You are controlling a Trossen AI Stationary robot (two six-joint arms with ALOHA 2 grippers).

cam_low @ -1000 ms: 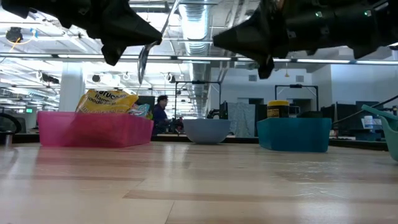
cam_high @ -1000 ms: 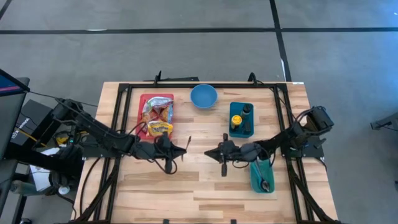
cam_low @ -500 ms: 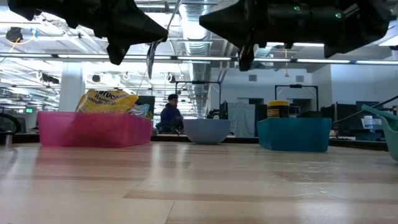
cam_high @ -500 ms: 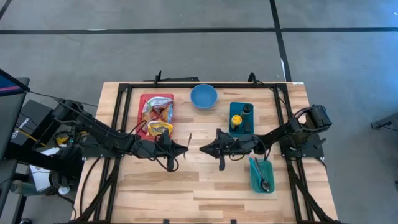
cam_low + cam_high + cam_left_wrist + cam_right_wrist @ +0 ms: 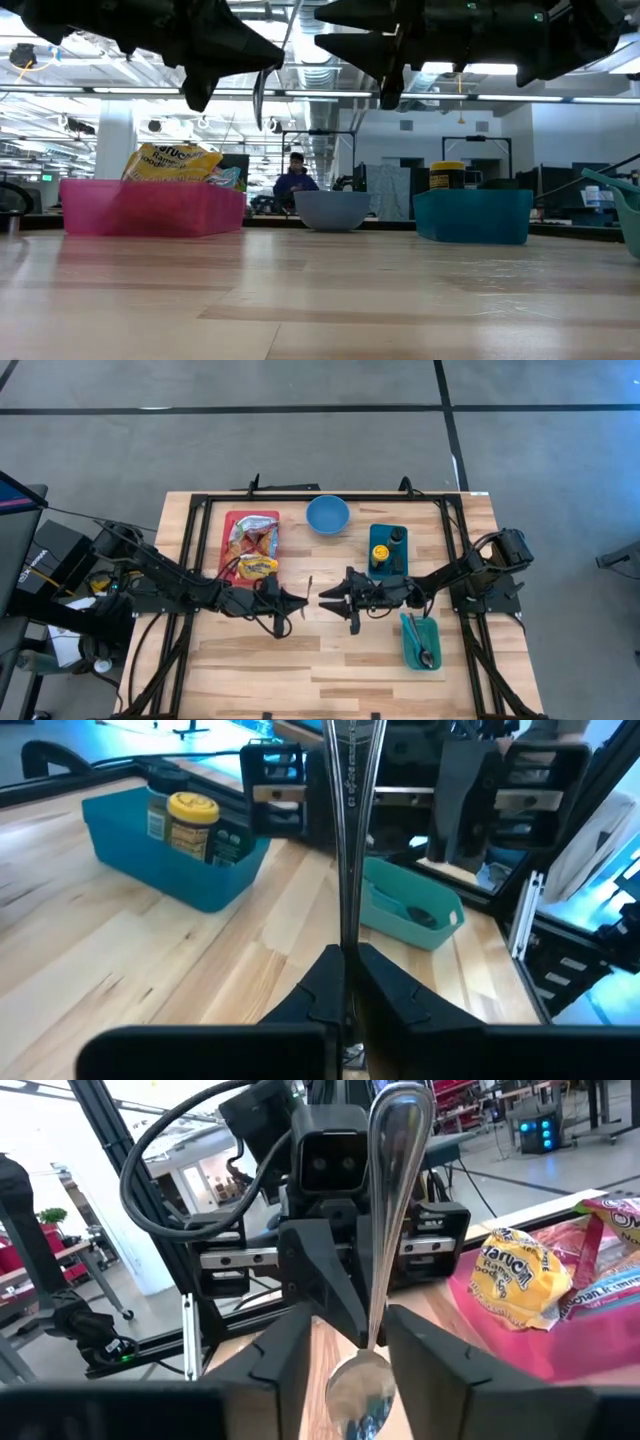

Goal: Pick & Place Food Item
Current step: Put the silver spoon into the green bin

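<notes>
A metal spoon (image 5: 308, 588) hangs over the middle of the table, with my left gripper (image 5: 300, 601) shut on it. Facing it from the right, my right gripper (image 5: 325, 601) is open. In the right wrist view its fingers (image 5: 290, 1345) appear on either side of the spoon's neck (image 5: 372, 1330), but they are still short of it. The food packets (image 5: 255, 550) lie in the red tray (image 5: 229, 520) at the far left, with no gripper on them. My left gripper pinches the spoon's shaft (image 5: 347, 925) between its two fingers. The fingers come level from the table's left and lie across the shaft. The spoon stands nearly upright and clear of the table, handle end (image 5: 292, 12) up and bowl (image 5: 258, 102) below the fingers.
A blue bowl (image 5: 327, 515) stands at the far middle. A blue bin (image 5: 388, 565) with a jar and a bottle is right of centre. A teal bin (image 5: 421, 643) with cutlery is at the near right. A person (image 5: 295, 178) sits in the room behind.
My right gripper has moved toward the table's left, nearer the spoon, and has opened, but its fingers are still short of the spoon. The spoon stays upright in my left gripper, clear of the table.
</notes>
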